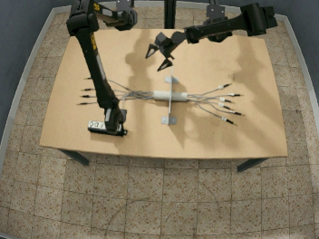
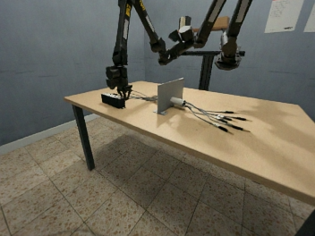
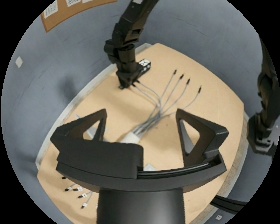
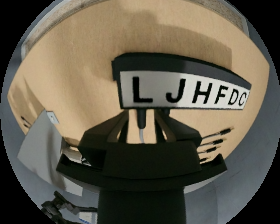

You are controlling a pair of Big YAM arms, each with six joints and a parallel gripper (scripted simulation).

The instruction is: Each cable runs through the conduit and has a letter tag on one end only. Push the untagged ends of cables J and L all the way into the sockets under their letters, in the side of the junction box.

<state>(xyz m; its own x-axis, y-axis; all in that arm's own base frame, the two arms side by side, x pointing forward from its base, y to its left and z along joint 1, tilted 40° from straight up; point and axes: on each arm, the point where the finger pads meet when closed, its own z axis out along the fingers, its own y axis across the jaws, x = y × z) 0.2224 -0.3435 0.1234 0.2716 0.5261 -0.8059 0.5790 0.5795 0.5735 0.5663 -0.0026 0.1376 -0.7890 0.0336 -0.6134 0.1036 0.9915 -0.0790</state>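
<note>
The black junction box (image 1: 97,125) lies near the table's front left edge; in the right wrist view its white label (image 4: 181,90) reads L J H F D C. My right gripper (image 1: 115,119) stands right at the box's side, fingers slightly apart around a black cable plug (image 4: 145,125). The plug points into the box about under the letter L. My left gripper (image 1: 156,58) hangs open and empty high above the table's back middle. Loose untagged plugs (image 1: 86,92) lie at the left; the tagged ends (image 1: 227,105) fan out at the right.
A white conduit (image 1: 170,95) on an upright grey bracket plate (image 2: 170,95) stands mid-table, with the cable bundle running through it. The right arm's links rise steeply over the table's left side.
</note>
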